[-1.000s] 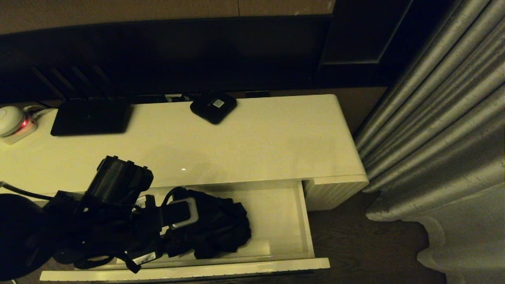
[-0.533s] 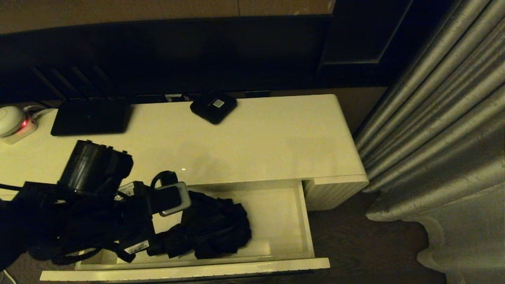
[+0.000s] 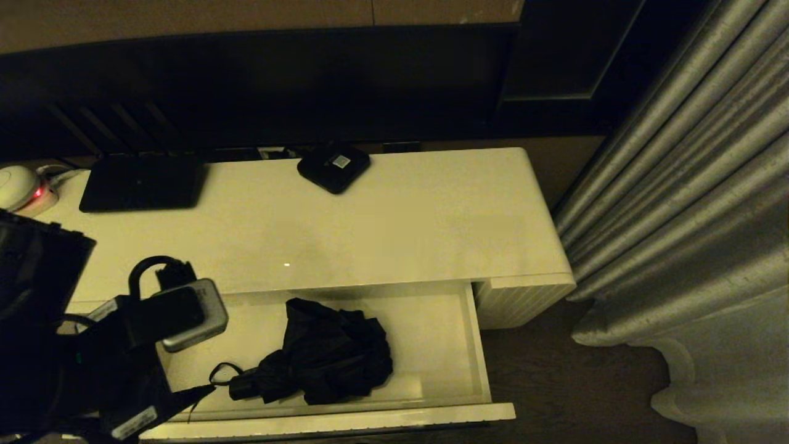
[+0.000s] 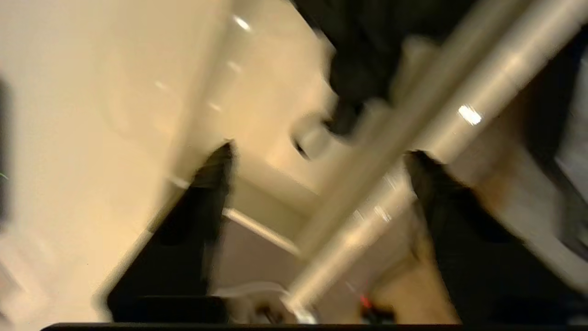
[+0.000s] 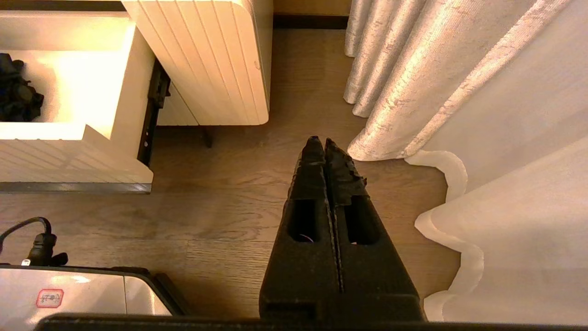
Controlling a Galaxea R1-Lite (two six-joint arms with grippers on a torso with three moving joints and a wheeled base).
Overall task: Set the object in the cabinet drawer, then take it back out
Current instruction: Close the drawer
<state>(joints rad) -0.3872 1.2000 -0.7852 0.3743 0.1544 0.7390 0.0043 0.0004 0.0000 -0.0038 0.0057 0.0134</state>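
The umbrella [image 3: 327, 354] just lies loose in the open drawer [image 3: 444, 345]. Left tool [image 4: 317, 184] sits off to its left, fingers apart, empty. Right tool [image 5: 324, 145] is pinched together over the floor.

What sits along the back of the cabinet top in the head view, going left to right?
White round device with a red light → flat black router → small black square box with a white label.
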